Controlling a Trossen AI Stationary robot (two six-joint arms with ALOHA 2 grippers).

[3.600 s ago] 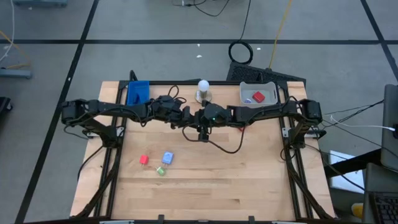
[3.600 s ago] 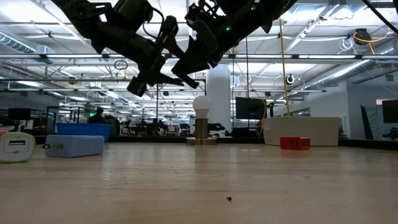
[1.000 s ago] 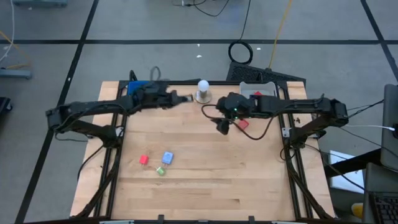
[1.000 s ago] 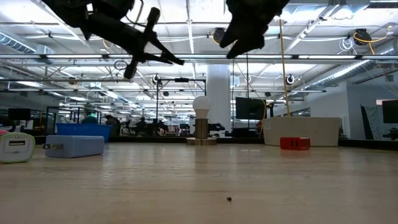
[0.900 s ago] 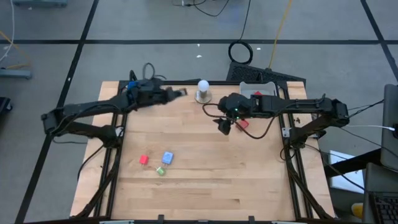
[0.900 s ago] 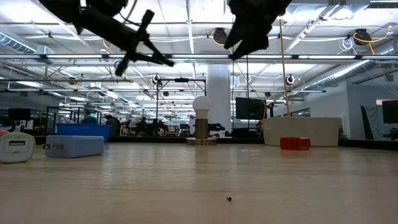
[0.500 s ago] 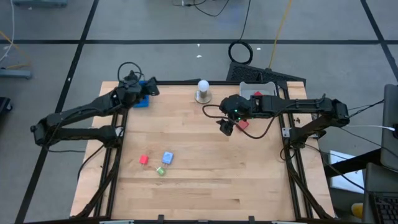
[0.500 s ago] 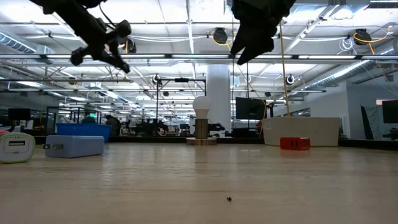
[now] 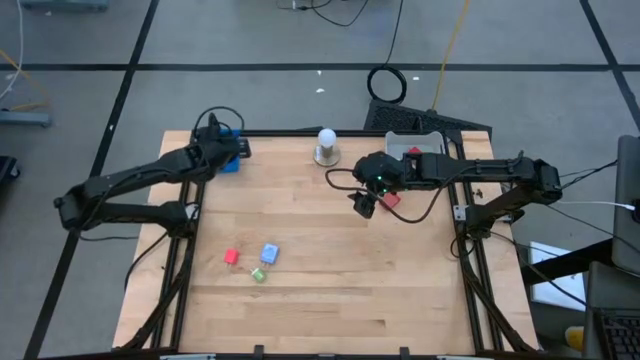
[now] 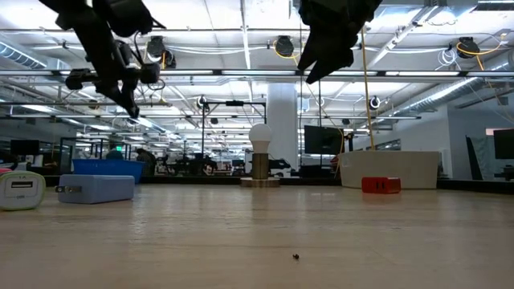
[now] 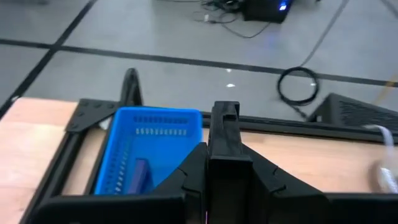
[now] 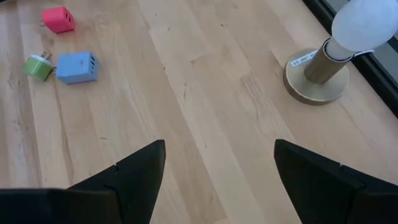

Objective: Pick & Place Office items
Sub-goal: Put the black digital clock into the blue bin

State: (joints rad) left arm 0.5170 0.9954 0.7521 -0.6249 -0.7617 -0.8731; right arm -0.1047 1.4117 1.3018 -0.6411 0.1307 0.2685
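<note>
Far left: we log the left gripper [image 9: 232, 152] above the blue tray [image 9: 231, 163], fingers pressed together, most likely on something thin. Left of centre, nearer: red block [image 9: 231, 257], green bit [image 9: 259, 274], light-blue block [image 9: 269, 254], clustered. Right of centre: right gripper [image 9: 365, 204], fingers spread wide, empty, above the table [image 9: 400, 290].

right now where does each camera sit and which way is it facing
High view: overhead, straight down on the table; both arms show, left gripper over the blue tray, right gripper mid-table.
Low view: at tabletop height, level across into the room; arms hang from above.
Left wrist view: faces the blue tray; own fingers shut.
Right wrist view: looks down; own fingers open.
Shared: bulb, red block and light-blue block also show in the high view.
</note>
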